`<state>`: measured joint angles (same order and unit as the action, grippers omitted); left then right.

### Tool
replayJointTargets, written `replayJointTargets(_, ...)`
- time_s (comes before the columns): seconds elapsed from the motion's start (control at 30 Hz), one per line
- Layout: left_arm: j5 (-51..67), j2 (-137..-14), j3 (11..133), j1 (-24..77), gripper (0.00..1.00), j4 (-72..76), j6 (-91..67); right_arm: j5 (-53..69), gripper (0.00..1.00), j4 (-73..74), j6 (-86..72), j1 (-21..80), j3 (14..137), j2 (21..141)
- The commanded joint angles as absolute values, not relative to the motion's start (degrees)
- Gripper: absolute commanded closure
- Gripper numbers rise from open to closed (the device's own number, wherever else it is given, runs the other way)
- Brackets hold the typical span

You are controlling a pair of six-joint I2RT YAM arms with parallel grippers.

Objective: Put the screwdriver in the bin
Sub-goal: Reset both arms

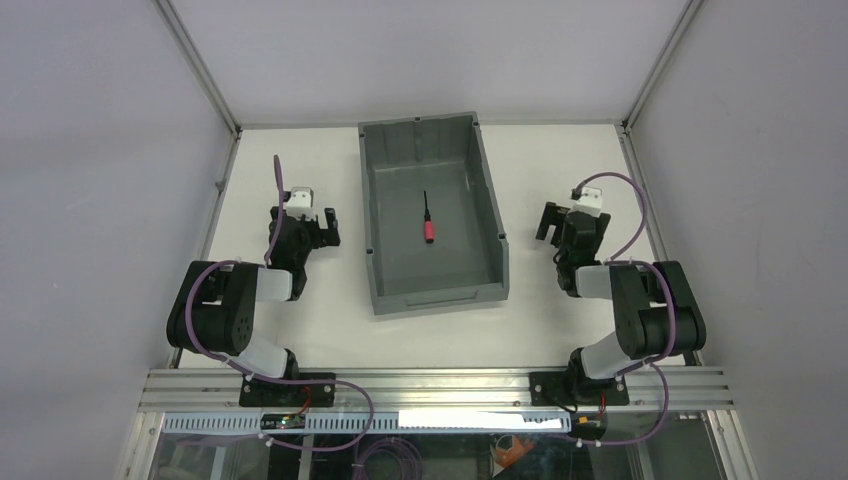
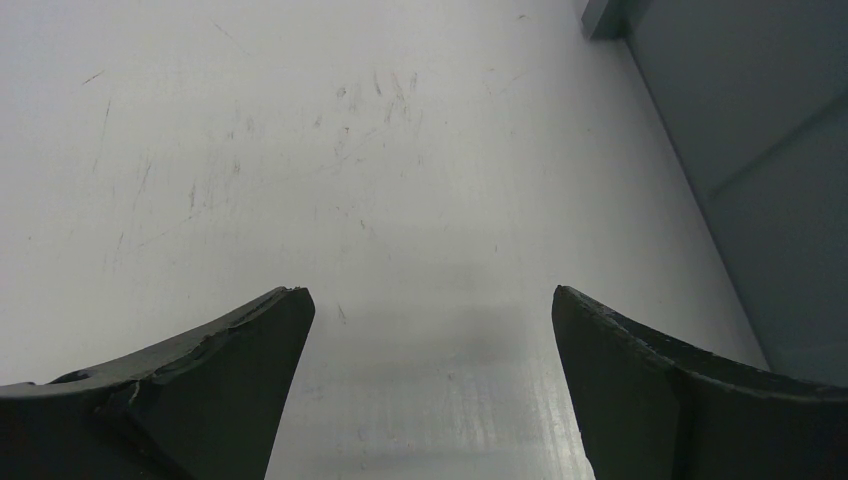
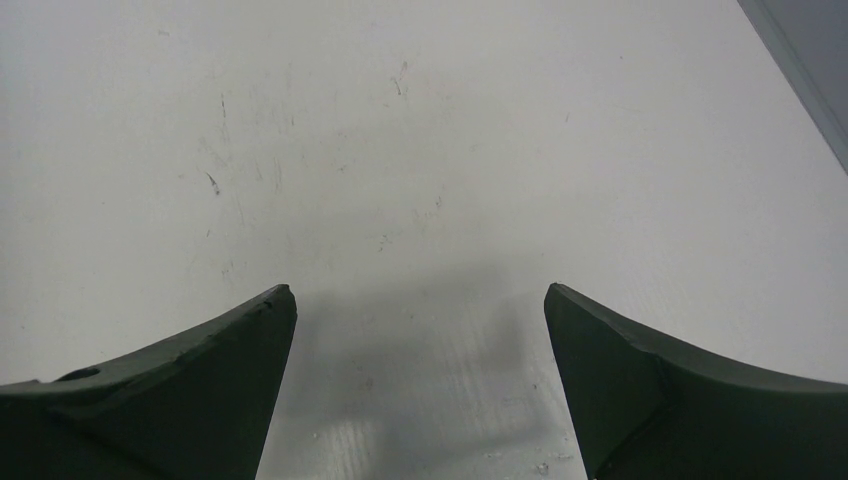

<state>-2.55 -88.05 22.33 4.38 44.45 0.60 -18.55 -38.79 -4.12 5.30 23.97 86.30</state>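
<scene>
The screwdriver (image 1: pixel 427 219), with a short red handle and thin black shaft, lies on the floor of the dark grey bin (image 1: pixel 383 262), about in its middle, shaft pointing away from me. My left gripper (image 1: pixel 312 228) is open and empty over the bare table left of the bin; the bin's outer wall (image 2: pixel 770 190) shows at the right of the left wrist view, beside the gripper (image 2: pixel 430 300). My right gripper (image 1: pixel 562 222) is open and empty over the table right of the bin; in the right wrist view the gripper (image 3: pixel 420 295) has only table beneath it.
The white table (image 1: pixel 300 330) is enclosed by grey walls left, right and behind, with metal frame posts at the back corners. An aluminium rail (image 1: pixel 430 385) carrying both arm bases runs along the near edge. A wall edge (image 3: pixel 815 70) shows at the top right of the right wrist view.
</scene>
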Motion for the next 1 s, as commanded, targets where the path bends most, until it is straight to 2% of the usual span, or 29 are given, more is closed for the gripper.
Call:
replayJointTargets(0.0, -1.67, -86.22, 21.97, 3.78, 0.01, 46.04, 0.15, -18.21, 0.01, -45.42, -3.95, 4.59, 23.21, 85.06)
replayJointTargets(0.1, -1.67, -86.22, 21.97, 3.78, 0.01, 46.03, 0.16, -17.08, 0.01, -48.07, -3.95, 4.29, 21.68, 85.11)
replayJointTargets(0.2, -1.67, -86.22, 21.97, 3.78, 0.01, 45.99, 0.15, -16.04, 0.01, -58.23, -2.54, 4.46, 18.28, 88.22)
replayJointTargets(0.27, -1.67, -86.18, 21.97, 3.78, 0.01, 46.05, 0.18, -16.00, 0.01, -53.54, -3.28, 4.44, 19.40, 87.09)
replayJointTargets(0.97, -1.67, -86.20, 21.97, 3.78, 0.01, 46.05, 0.15, -15.28, 0.01, -53.94, -3.31, 4.19, 19.74, 87.68)
